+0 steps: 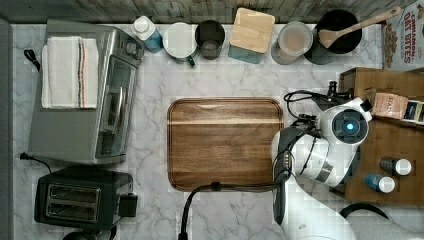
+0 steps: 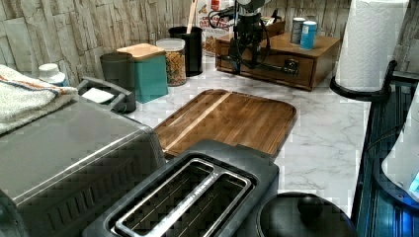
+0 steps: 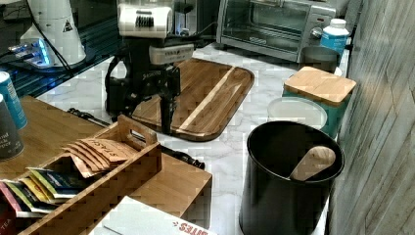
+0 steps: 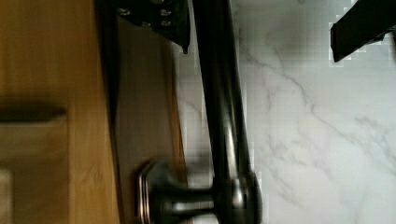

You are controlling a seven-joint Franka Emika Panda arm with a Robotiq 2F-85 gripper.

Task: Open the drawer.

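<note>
One marble surface [image 1: 225, 75] carries everything, kitchen gear ranged along the wall. Toaster oven [image 1: 82, 97] at the top view's left, a striped towel [image 1: 70, 72] folded on its roof; black toaster [image 1: 80, 197] just below it in the top view. Cutting board [image 1: 225, 142] lies flat mid-surface, bare.

Wooden organizer [image 2: 281, 57] stands at the left view's far end — at the top view's right — with two cans [image 2: 302, 32] on its top and a tea tray [image 3: 93, 181] of packets beside them. The drawer [image 2: 276, 66] is its front face, turned toward the cutting board; in the left view it sits about flush with the box, and a narrow dark seam shows along it in the wrist view.

White arm [image 1: 320, 150] reaches over the organizer's front edge. Pincer [image 4: 261, 28] hangs straight down in front of the drawer, its fingers [image 3: 166, 110] well apart — open, one black fingertip between the drawer face and the handle [image 4: 224, 93], the other out over the marble. The bar runs between them; no firm grip visible. One handle post [image 4: 182, 200] meets the drawer front close by.
</note>
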